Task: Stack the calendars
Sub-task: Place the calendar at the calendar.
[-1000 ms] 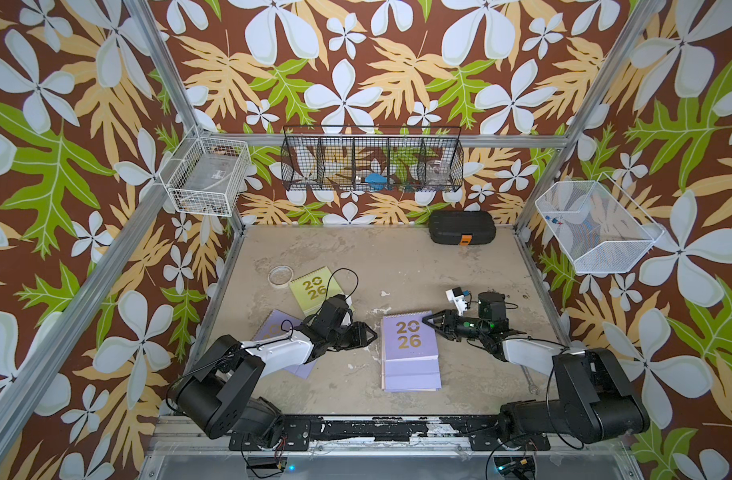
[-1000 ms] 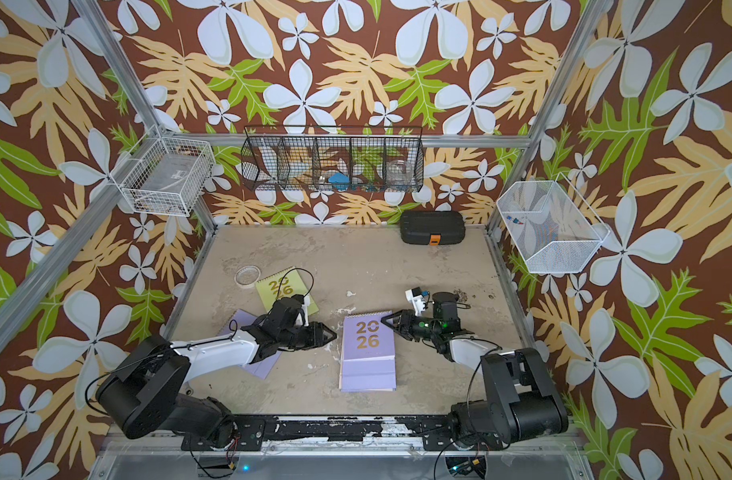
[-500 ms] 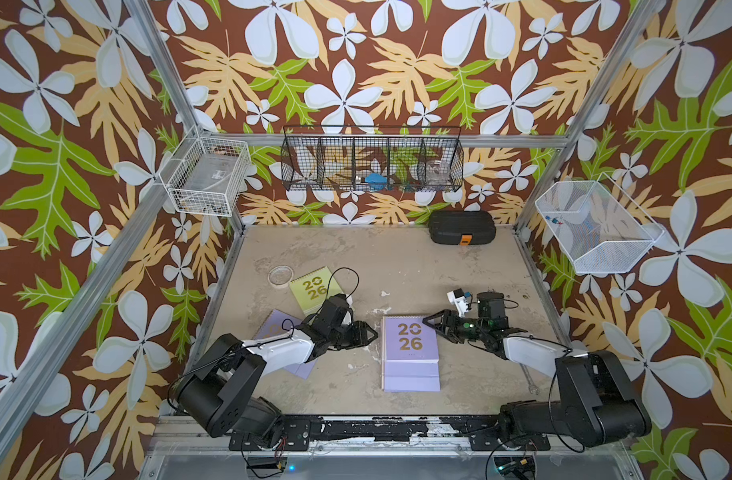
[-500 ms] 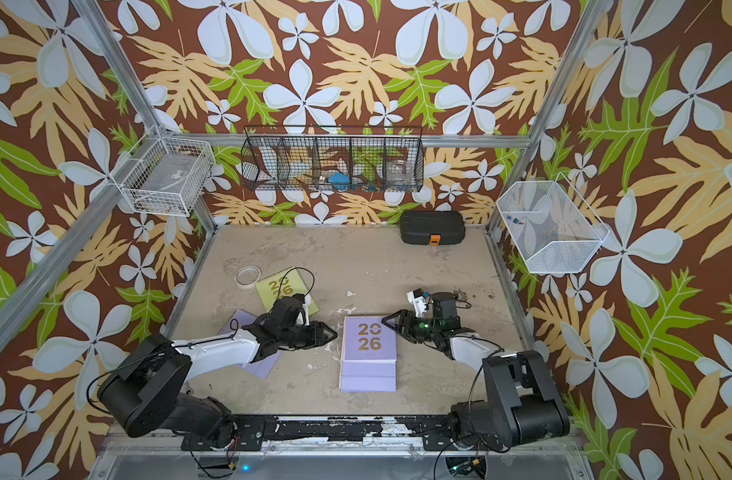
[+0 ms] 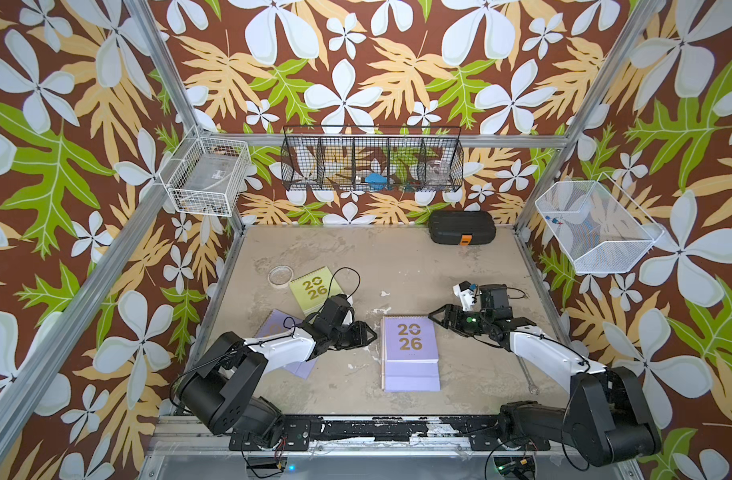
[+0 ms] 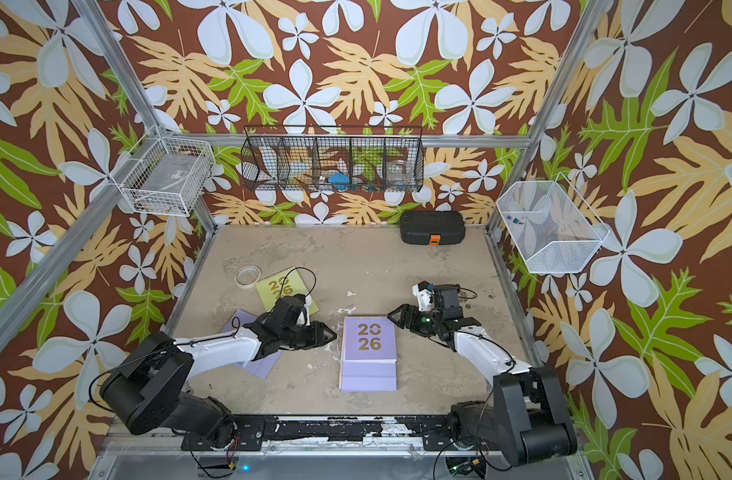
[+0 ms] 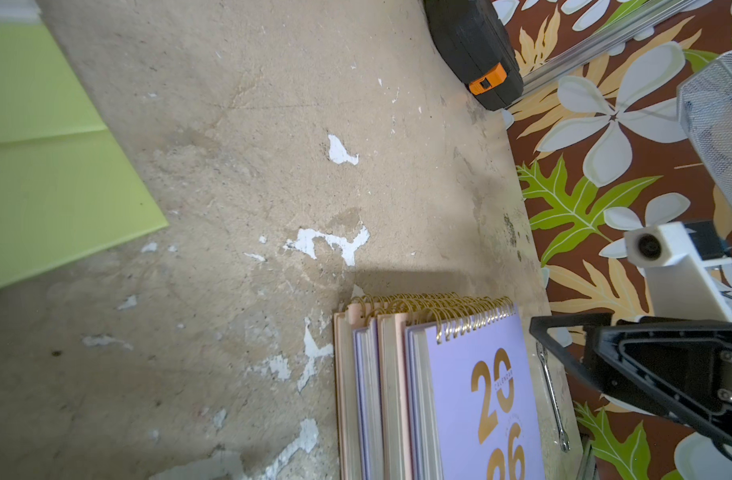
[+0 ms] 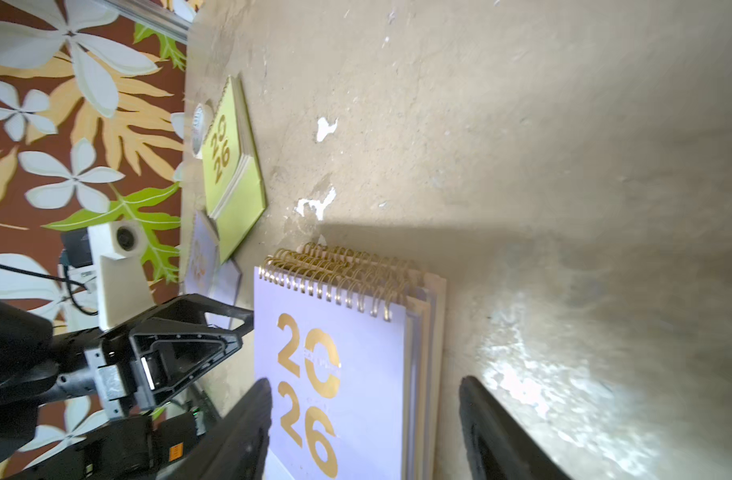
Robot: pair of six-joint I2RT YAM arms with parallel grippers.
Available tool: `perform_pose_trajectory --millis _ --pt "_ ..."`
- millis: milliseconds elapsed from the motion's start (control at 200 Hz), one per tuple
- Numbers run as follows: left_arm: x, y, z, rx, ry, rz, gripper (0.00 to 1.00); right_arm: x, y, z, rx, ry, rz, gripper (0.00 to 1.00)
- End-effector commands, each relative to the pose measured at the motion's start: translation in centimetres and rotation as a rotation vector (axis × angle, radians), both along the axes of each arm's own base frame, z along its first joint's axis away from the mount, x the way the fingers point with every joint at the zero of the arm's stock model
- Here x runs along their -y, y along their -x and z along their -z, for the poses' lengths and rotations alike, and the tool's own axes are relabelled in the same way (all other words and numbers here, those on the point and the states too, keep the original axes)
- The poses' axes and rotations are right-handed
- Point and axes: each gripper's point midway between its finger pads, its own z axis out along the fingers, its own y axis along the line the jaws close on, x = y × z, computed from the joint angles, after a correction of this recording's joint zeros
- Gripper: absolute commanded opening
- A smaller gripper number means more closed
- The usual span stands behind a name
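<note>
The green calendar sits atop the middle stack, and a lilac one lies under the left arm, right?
No: the green calendar lies on the table apart from the stack, as both top views show. The lilac one is under the left arm.

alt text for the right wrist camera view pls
A stack of calendars, lilac cover with gold 2026 on top, lies on a worn tan table, seen between this arm's open jaws. The left arm is beside it, and a green calendar lies beyond.

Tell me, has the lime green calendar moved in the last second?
No. The lime green calendar still lies with its corner beside the white ring, same spot as before.
</note>
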Motion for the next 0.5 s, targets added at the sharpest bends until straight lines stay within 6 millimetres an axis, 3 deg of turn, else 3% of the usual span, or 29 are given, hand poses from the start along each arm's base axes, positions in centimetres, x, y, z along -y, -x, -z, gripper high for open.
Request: perform_pose_trajectory --millis 0,185,495 --pt "-0.2 0.1 0.5 -0.004 -0.033 0.007 0.43 3.1 1.6 2.7 -0.081 0.219 0.042 0.73" --pt "0.6 0.4 0.9 -0.013 -0.045 0.024 0.43 5.0 3.1 4.4 -0.134 0.398 0.038 0.75" --pt "1.0 0.6 1.4 -0.025 -0.060 0.035 0.43 3.3 3.8 5.2 -0.148 0.422 -0.031 0.76"
